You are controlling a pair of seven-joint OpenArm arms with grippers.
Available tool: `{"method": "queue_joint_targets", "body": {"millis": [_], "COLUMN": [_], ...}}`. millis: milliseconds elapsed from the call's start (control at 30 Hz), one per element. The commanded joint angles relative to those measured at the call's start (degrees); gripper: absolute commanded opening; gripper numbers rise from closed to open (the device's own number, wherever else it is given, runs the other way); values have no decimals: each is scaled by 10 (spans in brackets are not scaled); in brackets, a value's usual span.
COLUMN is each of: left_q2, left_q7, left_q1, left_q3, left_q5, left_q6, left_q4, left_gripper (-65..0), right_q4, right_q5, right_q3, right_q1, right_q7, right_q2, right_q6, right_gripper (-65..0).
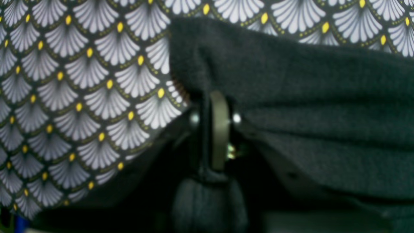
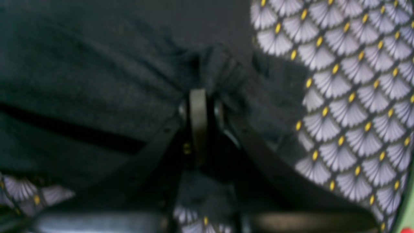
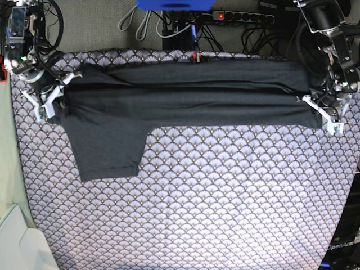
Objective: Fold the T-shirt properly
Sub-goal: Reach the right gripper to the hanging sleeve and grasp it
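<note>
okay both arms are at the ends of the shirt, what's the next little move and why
Probably open both grippers fully and lift away. The T-shirt already lies as a long folded band on the patterned cloth, yet the left gripper and right gripper each have fabric between nearly closed jaws. One sleeve remains unfolded.

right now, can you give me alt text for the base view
A dark grey T-shirt, folded into a long band, stretches across the far side of a scallop-patterned cloth, one sleeve hanging toward the camera. The right gripper and left gripper pinch its opposite ends with nearly closed jaws.
</note>
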Motion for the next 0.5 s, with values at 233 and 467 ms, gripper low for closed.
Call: {"method": "queue_joint_targets", "body": {"millis": [233,467], "left_q2": [-9,-9], "left_q7": [64,64], "left_q1": [10,10], "left_q3": [-1,-3], "left_q5": [2,2], "left_q6": [-6,-6], "left_q4": [3,3], "left_gripper": [-222,-213], "right_q4": [12,13], "right_q5": [2,4], "right_q3": [10,107], "right_q1": [5,7], "right_q7": [-32,-33], "right_q2": [11,8], "right_q6": [-1,31], "right_gripper": [-348,-264]}}
